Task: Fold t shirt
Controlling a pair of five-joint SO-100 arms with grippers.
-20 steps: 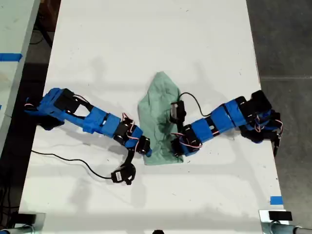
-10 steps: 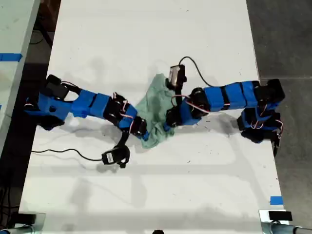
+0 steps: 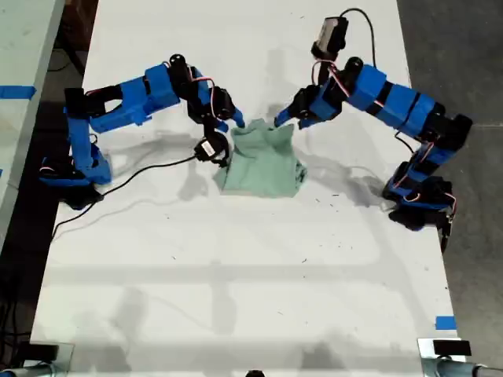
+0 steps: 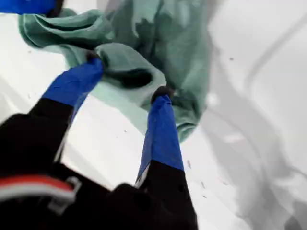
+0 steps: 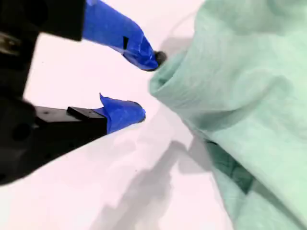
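The pale mint-green t shirt [image 3: 263, 161] lies on the white table as a compact, doubled-over rectangle. At its far edge, toward the exterior view's right, my first gripper [image 3: 281, 122] is open. A loose roll of the t shirt [image 4: 177, 43] sits between the spread tips of my first gripper [image 4: 128, 75]. My second gripper [image 3: 236, 122] is at the same edge toward the exterior view's left. In its wrist view my second gripper [image 5: 147, 85] is open with only table between its jaws, and one fingertip [image 5: 152, 56] touches the hem of the t shirt [image 5: 249, 96].
The arm bases stand at the exterior view's left [image 3: 67, 177] and right [image 3: 420, 204] table edges. A black cable [image 3: 134, 169] trails across the table [image 3: 251, 298] from the second arm. Blue tape [image 3: 444, 322] marks the near right corner in the exterior view.
Both grippers swept from the shirt's near end to its far end, carrying that end over. The shirt went from a long crumpled shape to a short folded one, and both arms now reach further back.
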